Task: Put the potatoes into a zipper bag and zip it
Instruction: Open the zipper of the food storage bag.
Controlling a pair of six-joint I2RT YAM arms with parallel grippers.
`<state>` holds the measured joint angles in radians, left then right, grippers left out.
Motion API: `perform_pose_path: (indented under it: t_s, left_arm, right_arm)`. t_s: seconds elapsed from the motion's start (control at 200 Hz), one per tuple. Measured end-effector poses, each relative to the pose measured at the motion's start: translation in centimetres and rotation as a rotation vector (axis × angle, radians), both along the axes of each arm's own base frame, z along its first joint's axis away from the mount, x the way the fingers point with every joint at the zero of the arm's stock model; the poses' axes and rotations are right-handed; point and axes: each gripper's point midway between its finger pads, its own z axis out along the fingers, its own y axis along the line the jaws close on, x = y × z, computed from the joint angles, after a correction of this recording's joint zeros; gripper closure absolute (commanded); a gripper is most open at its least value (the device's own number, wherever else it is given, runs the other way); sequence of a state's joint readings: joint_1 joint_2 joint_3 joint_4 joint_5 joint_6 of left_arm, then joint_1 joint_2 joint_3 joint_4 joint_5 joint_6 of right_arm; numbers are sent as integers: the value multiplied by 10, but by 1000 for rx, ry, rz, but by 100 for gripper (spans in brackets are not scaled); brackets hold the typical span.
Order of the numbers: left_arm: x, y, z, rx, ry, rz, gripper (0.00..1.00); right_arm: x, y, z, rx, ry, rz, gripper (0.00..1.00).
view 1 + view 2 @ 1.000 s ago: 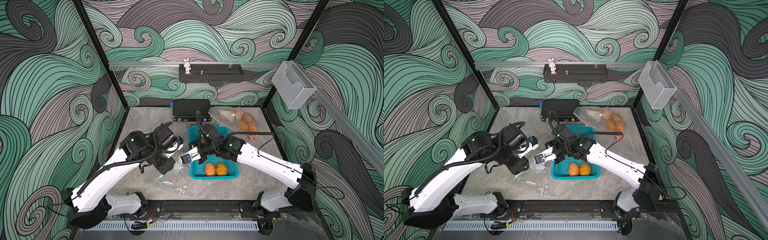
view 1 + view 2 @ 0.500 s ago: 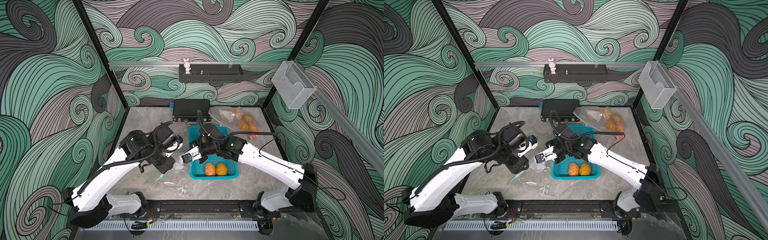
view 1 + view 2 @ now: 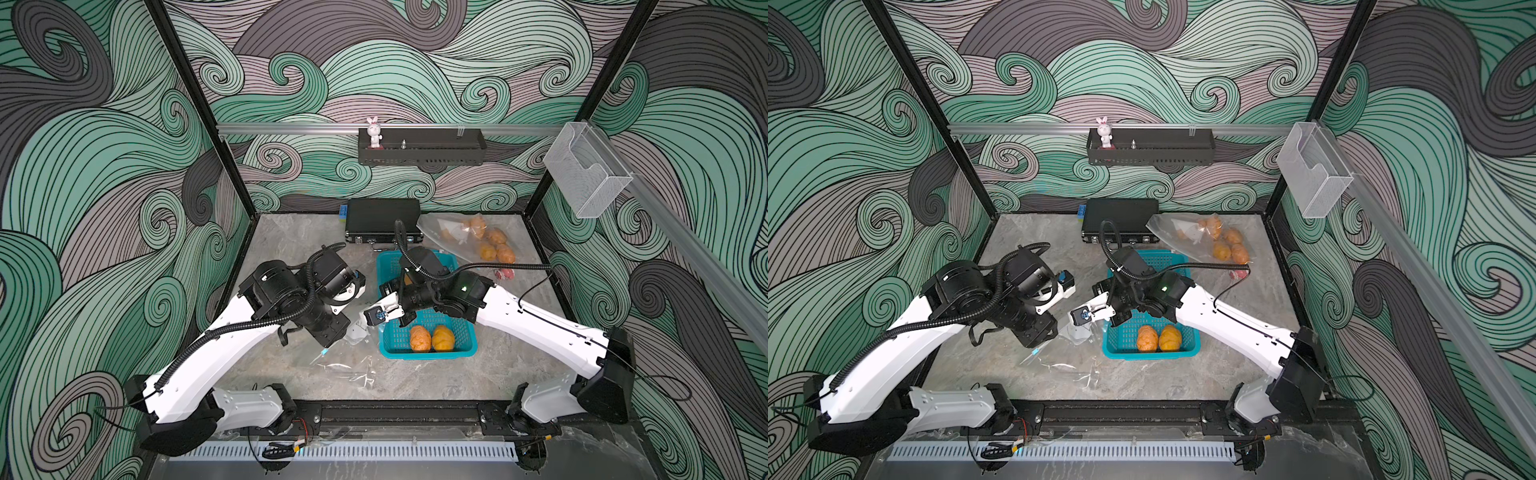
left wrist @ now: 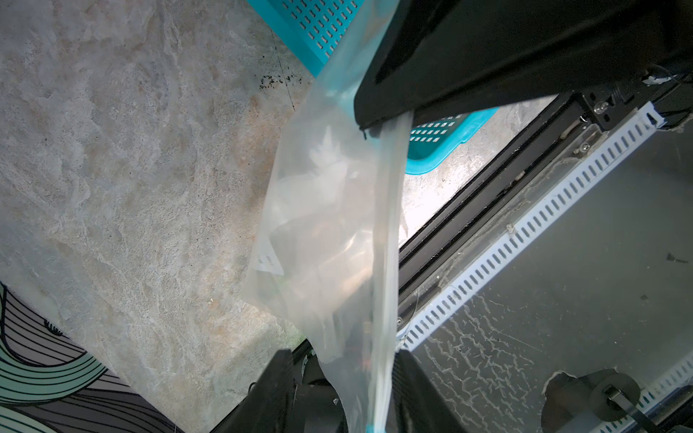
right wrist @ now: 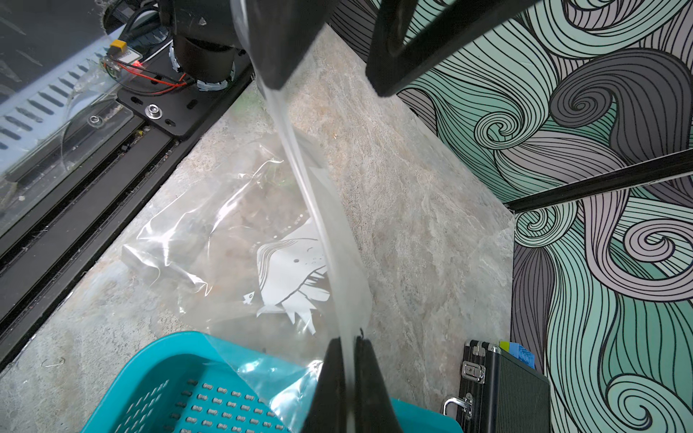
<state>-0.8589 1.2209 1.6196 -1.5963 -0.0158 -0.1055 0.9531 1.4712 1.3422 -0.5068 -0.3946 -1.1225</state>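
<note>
Two orange-tan potatoes (image 3: 420, 338) (image 3: 1147, 338) lie side by side at the near end of a teal basket (image 3: 428, 355). A clear zipper bag (image 3: 345, 365) (image 5: 225, 240) with a white whale print droops onto the table left of the basket. Its top edge (image 4: 386, 225) is stretched in the air between both grippers. My right gripper (image 5: 347, 341) (image 3: 370, 318) is shut on that edge. At the other end my left gripper (image 4: 343, 354) (image 3: 347, 332) stands open; the edge runs between its fingers (image 5: 277, 45), close against one.
A second clear bag (image 3: 478, 241) with several potatoes lies at the back right, a small red thing (image 3: 505, 273) near it. A black case (image 3: 382, 220) stands against the back wall. The black front rail (image 4: 487, 195) runs along the table's near edge.
</note>
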Motion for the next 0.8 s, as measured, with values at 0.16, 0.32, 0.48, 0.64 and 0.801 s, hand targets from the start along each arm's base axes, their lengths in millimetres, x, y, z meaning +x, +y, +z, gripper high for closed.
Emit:
perform_pose_path:
  t_s: [0.16, 0.32, 0.48, 0.64, 0.801]
  left_arm:
    - [0, 0, 0, 1, 2, 0, 54]
    - [-2, -2, 0, -5, 7, -11, 54]
    - [-4, -4, 0, -11, 14, -20, 54]
    - [-4, -4, -1, -10, 15, -20, 56]
    - [-3, -6, -3, 2, 22, -19, 59]
  right_arm:
    - [-1, -1, -1, -5, 6, 2, 100]
    - [-1, -1, -2, -7, 10, 3, 100]
    - [1, 0, -4, -19, 19, 0, 100]
    - [2, 0, 0, -17, 18, 0, 100]
    - [2, 0, 1, -16, 17, 0, 100]
